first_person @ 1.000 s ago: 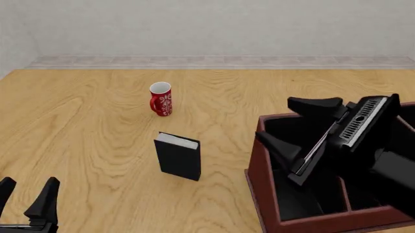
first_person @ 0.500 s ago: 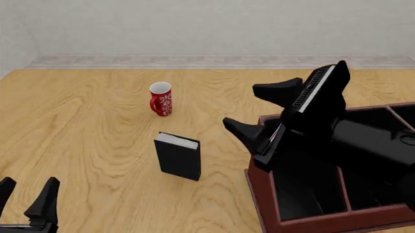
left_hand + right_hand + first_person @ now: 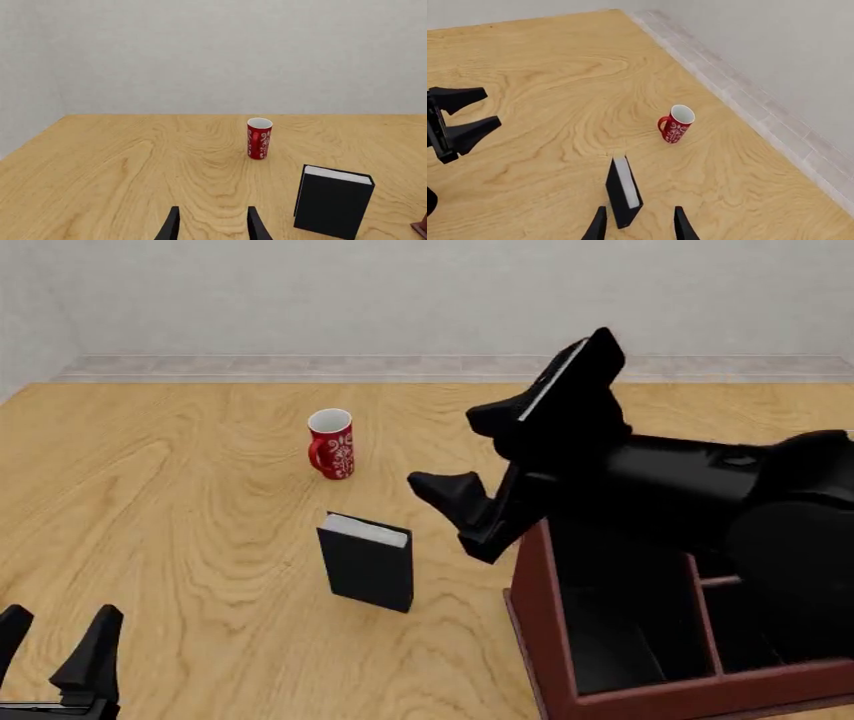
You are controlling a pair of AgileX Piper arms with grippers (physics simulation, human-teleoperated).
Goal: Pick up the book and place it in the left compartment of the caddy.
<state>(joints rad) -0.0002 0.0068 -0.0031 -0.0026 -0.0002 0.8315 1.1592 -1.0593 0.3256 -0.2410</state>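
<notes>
Book upright on the wooden desk, white page edges up, between red mug and caddy, touching neither. Right claw released, fingers spread wide, in the air just right of the book, near the caddy's left compartment. Left claw released, low at desk's near-left corner, well apart from book

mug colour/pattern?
Red mug with a white swirly pattern and white interior; clearest in the right wrist view.
</notes>
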